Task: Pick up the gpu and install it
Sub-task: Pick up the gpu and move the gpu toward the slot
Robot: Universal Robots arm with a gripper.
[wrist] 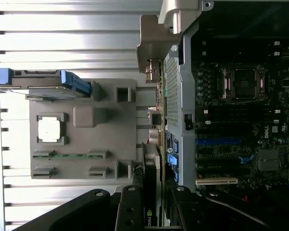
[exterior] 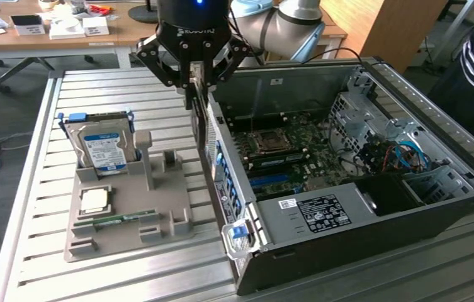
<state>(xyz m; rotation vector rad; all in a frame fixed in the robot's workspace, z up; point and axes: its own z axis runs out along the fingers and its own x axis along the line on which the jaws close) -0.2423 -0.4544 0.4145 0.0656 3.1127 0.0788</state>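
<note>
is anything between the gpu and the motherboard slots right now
Yes. The dark green gpu card, held in the pincer, hangs just outside the open black computer case. The case's grey perforated rear wall stands between it and the dark motherboard.

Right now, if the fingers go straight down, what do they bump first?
Probably the back wall of the computer case; the gpu in the fingers would hit it first, or might slip past onto the table.

gpu (exterior: 193, 100), thin dark card seen edge-on, held aloft and upright, hanging just outside the open computer case's (exterior: 371, 251) slotted wall
</note>
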